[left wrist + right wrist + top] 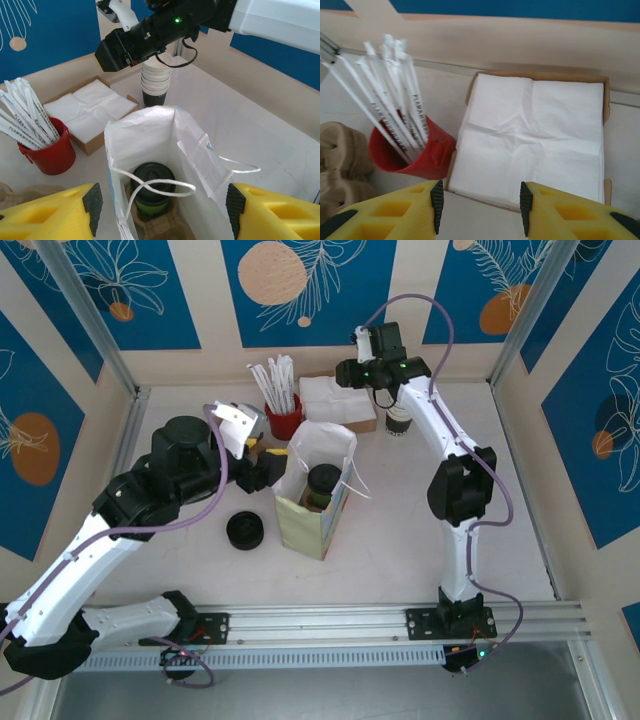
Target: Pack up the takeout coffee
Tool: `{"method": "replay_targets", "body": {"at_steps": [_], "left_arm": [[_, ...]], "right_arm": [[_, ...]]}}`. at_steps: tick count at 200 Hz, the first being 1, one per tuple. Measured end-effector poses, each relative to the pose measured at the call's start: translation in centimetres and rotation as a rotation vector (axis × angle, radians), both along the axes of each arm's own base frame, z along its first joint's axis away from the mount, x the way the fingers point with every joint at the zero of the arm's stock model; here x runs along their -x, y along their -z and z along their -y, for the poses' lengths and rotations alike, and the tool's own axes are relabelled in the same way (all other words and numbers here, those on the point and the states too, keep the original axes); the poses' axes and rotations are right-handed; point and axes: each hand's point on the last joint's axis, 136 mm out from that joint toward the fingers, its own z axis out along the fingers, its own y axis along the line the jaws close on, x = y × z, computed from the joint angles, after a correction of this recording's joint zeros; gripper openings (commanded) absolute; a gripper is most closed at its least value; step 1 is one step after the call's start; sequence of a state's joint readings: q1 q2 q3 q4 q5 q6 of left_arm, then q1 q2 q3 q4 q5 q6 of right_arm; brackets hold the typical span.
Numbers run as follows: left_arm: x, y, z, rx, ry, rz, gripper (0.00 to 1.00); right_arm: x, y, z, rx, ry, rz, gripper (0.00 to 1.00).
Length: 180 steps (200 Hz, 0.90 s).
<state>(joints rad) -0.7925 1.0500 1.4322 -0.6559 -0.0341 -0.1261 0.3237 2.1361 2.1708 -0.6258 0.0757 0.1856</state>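
Note:
The takeout coffee point(322, 485), black-lidded with an olive-green side, stands inside an upright white paper bag point(330, 445) at mid-table. Looking down from the left wrist, the coffee point(152, 187) sits in a brown pulp carrier at the bottom of the bag point(145, 135), with a white string handle looped over its lid. My left gripper point(164, 207) is open, its yellow fingers standing on either side of the bag; from above this gripper point(268, 465) is at the bag's left. My right gripper point(480, 207) is open and holds nothing, hovering over the napkins at the back point(352, 375).
A red cup of wrapped straws point(283, 420) point(420, 150) stands beside a cardboard box of white napkins point(335, 400) point(535, 130). Stacked lidless paper cups point(399, 420) point(156, 82) are under the right arm. A loose black lid point(245, 530) lies left of the bag. Pulp carriers point(340, 160) sit far left.

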Motion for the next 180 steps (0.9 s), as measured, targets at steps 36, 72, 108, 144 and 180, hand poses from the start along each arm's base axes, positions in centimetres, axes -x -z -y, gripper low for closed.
{"method": "replay_targets", "body": {"at_steps": [36, 72, 108, 144, 180], "left_arm": [[0.5, 0.5, -0.6, 0.001, -0.012, -0.036, 0.67], [0.5, 1.2, -1.5, -0.029, -0.054, -0.055, 0.67], [0.3, 1.4, -2.2, -0.032, -0.091, -0.058, 0.71], [1.0, 1.5, -3.2, -0.025, -0.103, -0.045, 0.72], [1.1, 2.3, -3.3, -0.037, -0.103, -0.056, 0.71]], "right_arm": [[-2.3, 2.6, -0.5, 0.032, 0.024, -0.018, 0.47], [-3.8, 4.5, -1.1, 0.061, 0.047, -0.022, 0.47], [-4.8, 7.0, -2.5, 0.092, 0.051, -0.03, 0.52], [-6.0, 9.8, -3.1, 0.124, 0.064, -0.039, 0.55], [-6.6, 12.5, -3.0, 0.167, 0.06, -0.056, 0.6]]}}
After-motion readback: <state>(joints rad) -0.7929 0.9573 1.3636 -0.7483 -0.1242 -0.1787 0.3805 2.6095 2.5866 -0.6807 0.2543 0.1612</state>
